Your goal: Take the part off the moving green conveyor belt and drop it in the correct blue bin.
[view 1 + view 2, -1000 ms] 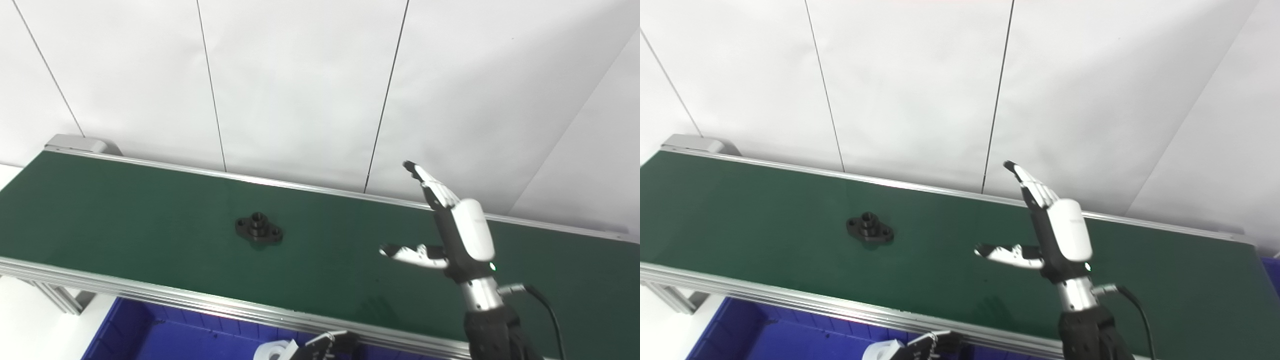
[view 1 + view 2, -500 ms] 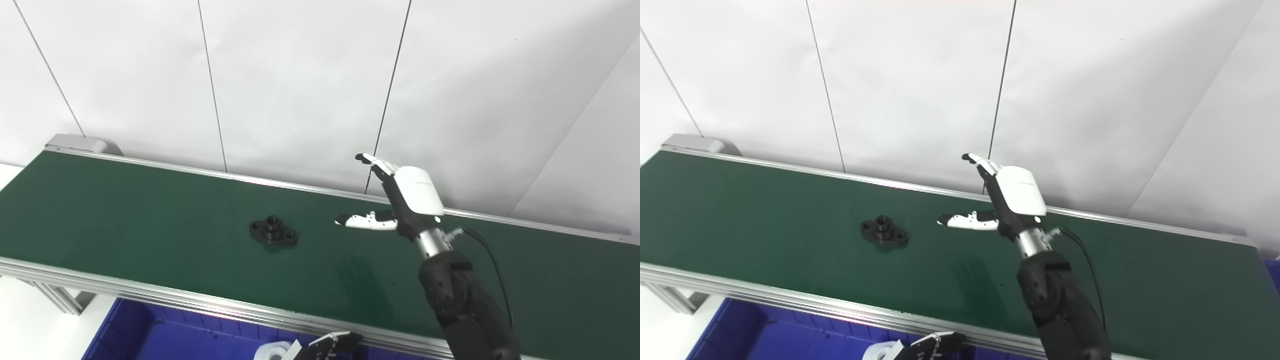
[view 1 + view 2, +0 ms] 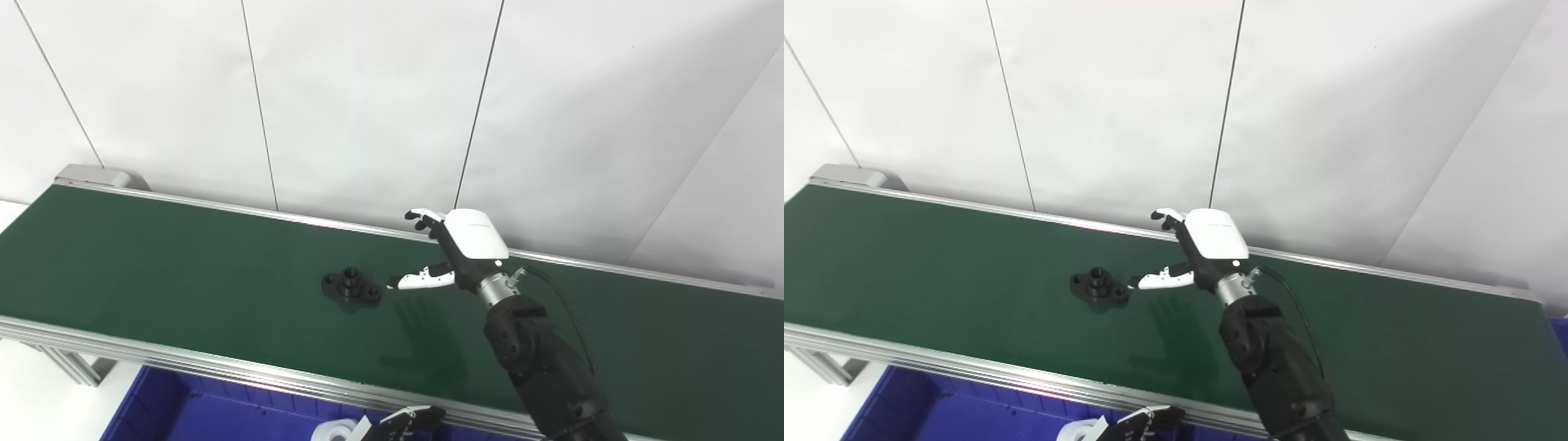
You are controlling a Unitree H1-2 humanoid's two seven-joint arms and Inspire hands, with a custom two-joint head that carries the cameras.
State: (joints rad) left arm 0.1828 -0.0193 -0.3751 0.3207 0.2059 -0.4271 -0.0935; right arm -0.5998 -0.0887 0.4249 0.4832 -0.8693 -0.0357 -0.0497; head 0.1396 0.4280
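Black metal-looking part (image 3: pixel 351 286) lies flat on green belt (image 3: pixel 184 269), mid-belt. Right hand (image 3: pixel 456 254) just beside it, fingers spread, empty. Part likely stiff, heavy, maybe slick; best pinched by raised centre hub. Left hand (image 3: pixel 401 424) low at bottom edge, can't tell its state. Blue bin (image 3: pixel 184 413) below.

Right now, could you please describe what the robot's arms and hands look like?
The right hand has a glossy white back shell, black-and-white fingers, a silver wrist, and a thin black cable looping to the bulky matte black arm. Only black-and-white fingers of the left hand show at the bottom edge.
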